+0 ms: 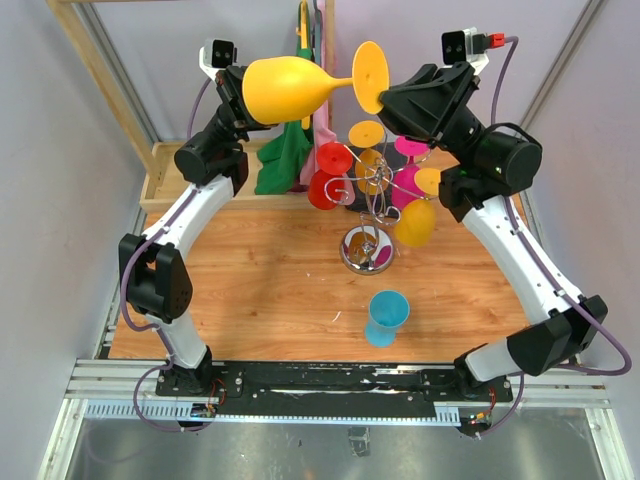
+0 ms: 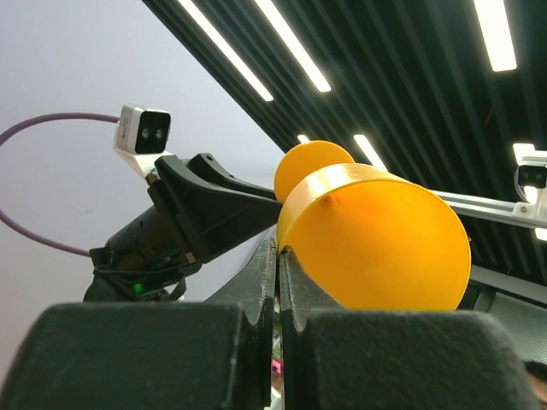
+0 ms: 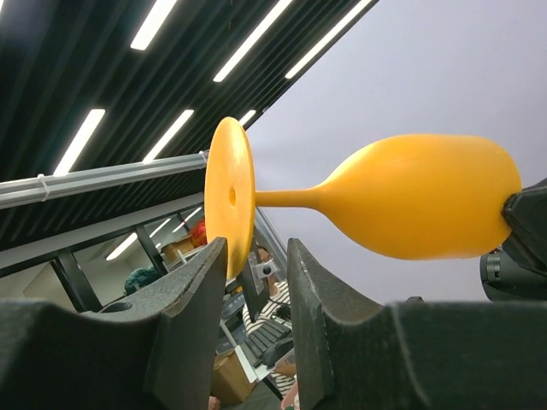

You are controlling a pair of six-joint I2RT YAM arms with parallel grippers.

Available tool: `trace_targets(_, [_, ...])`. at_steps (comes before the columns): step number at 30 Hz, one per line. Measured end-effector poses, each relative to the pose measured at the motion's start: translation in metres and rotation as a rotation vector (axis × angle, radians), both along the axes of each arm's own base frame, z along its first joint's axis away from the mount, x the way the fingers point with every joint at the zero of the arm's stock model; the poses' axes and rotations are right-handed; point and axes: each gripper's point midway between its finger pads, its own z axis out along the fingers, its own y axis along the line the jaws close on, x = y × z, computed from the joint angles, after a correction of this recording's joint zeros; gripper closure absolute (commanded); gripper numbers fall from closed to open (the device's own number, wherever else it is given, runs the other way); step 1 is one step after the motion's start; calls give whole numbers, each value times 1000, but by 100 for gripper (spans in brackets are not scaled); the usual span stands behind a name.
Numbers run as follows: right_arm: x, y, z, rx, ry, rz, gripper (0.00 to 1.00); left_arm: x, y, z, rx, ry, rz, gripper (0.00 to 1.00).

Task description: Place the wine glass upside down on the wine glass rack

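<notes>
A yellow wine glass (image 1: 285, 88) hangs sideways high above the back of the table, with its foot (image 1: 370, 75) pointing right. My left gripper (image 1: 243, 95) is shut on the rim of its bowl; in the left wrist view the bowl (image 2: 376, 248) fills the right and the jaws (image 2: 279, 256) pinch its wall. My right gripper (image 1: 385, 100) is open at the foot. In the right wrist view the foot disc (image 3: 229, 201) reaches into the gap between the fingers (image 3: 192, 299), unclamped. The chrome wine glass rack (image 1: 367, 250) stands below, at the centre back.
Red (image 1: 325, 180), orange, magenta (image 1: 405, 185) and yellow (image 1: 415, 222) glasses hang on the rack's arms. A blue glass (image 1: 385, 315) stands upright near the table's front. A green cloth (image 1: 285, 160) and a wooden crate (image 1: 160, 185) are at the back left.
</notes>
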Motion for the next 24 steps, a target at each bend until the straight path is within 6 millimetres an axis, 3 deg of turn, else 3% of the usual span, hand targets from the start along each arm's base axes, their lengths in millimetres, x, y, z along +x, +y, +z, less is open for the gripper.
trace_targets(5, [0,3,5,1,-4,0,68,0,0,0,0,0,2,100])
trace_targets(11, [-1,3,10,4,-13,-4,98,2,1,-1,1,2,5,100])
trace_targets(14, [-2,4,10,-2,-6,4,99,2,1,-1,2,4,5,98])
trace_targets(20, [-6,10,8,-12,4,27,99,4,1,-4,12,5,8,67])
trace_targets(24, [-6,10,8,-10,1,21,99,9,0,-13,38,20,13,57])
